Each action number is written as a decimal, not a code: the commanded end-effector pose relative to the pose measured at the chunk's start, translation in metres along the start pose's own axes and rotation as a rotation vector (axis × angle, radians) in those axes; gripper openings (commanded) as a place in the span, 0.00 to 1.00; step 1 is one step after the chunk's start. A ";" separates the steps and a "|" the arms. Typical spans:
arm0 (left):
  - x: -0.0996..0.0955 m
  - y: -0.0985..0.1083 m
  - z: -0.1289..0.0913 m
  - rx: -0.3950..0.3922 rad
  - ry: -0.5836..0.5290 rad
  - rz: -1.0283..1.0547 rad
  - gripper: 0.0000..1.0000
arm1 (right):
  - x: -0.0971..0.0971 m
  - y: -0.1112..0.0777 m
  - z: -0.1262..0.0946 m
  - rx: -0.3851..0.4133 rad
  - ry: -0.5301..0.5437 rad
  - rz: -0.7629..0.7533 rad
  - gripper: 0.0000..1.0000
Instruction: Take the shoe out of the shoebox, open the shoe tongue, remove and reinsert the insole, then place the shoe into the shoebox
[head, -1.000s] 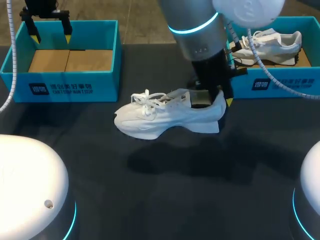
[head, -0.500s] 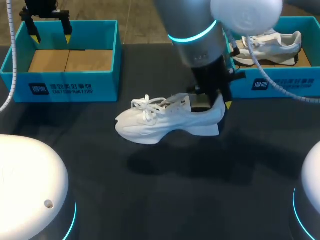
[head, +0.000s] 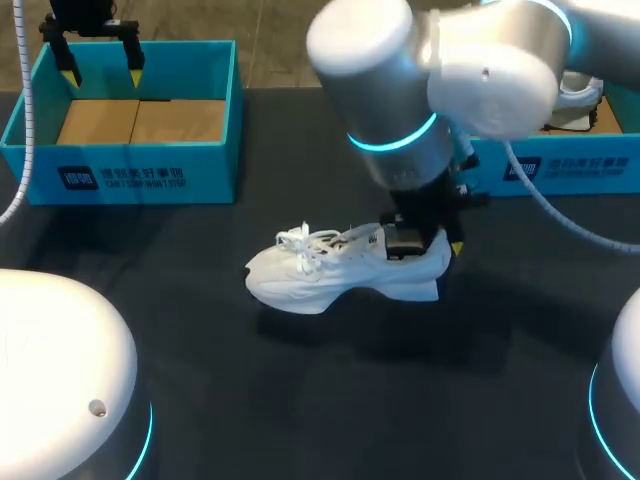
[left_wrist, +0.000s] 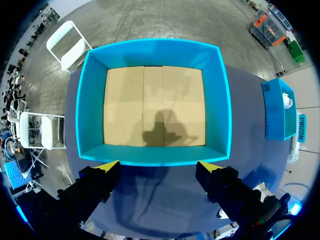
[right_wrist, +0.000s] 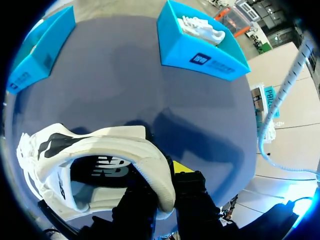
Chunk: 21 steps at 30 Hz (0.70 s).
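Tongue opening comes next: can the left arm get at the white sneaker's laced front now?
Probably yes. The right hand grips only the heel of the white lace-up sneaker, leaving its laced front uncovered, towards the left hand, which is open above the empty teal shoebox.

R claw (head: 430, 245) + shoe (head: 330, 275) | both moved lower | toe end shifted R a bit
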<state>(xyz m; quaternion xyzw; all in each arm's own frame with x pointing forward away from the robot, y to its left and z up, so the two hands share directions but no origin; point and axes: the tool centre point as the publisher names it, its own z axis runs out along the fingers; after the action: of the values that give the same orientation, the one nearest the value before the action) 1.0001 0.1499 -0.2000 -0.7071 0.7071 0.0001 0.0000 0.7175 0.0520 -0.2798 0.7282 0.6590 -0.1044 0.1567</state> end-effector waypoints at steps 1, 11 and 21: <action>0.000 0.000 0.000 0.000 0.000 0.000 1.00 | 0.006 -0.001 0.026 0.004 0.027 -0.004 0.00; 0.000 0.000 0.000 0.000 0.000 0.000 1.00 | 0.014 -0.001 0.067 0.007 -0.027 -0.011 0.00; 0.000 0.000 0.000 0.000 0.000 0.000 1.00 | 0.014 0.004 0.091 -0.010 -0.019 -0.002 0.00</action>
<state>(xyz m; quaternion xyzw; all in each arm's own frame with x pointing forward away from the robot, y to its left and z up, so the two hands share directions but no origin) 1.0001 0.1499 -0.2000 -0.7071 0.7071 0.0001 0.0000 0.7274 0.0337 -0.3629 0.7239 0.6603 -0.1087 0.1676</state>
